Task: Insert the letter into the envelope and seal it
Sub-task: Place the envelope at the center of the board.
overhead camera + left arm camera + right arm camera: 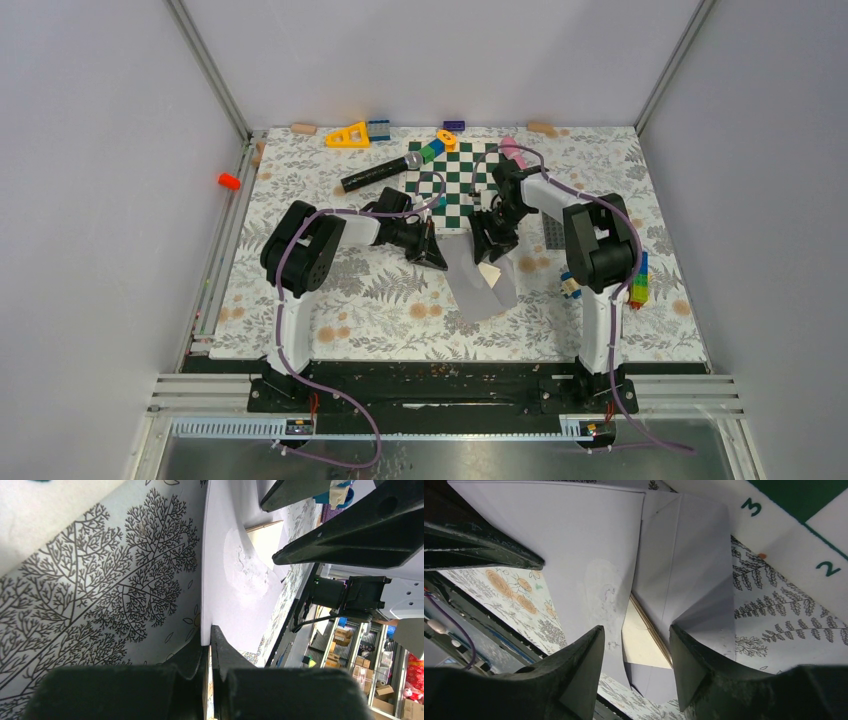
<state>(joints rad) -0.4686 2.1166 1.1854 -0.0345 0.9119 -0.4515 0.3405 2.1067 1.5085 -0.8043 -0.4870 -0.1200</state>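
Your light grey flat paper envelope (490, 295) lies mid-tabletop between the two arms, on the floral-printed tabletop (380, 300), just in front of the green-and-white chequered board (460, 190). The cream paper letter (639, 640) shows at its mouth, partly tucked in as far as you can judge; how deep it sits is hidden.

The left tool (209, 640) is closed tight, pinching one edge of the envelope, seemingly the triangular flap, and lifting that sheet off the surface. The right tool (635, 630) hangs above the mouth with its jaws standing apart and nothing between them; the letter's exposed strip lies right under the gap.

Expect both papers to be very light, thin and floppy. They will slide on the smooth print and crease if squeezed mid-sheet. Take the letter by its free edge, or press on it flat, and hold the envelope only at a border.

The two tools are close together, so they are each other's main obstruction. The dark grey studded plate (553, 232) lies near the envelope's right side, under the right arm. The stack of coloured toy bricks (637, 285) and the black cylinder (375, 175) are well apart from it.
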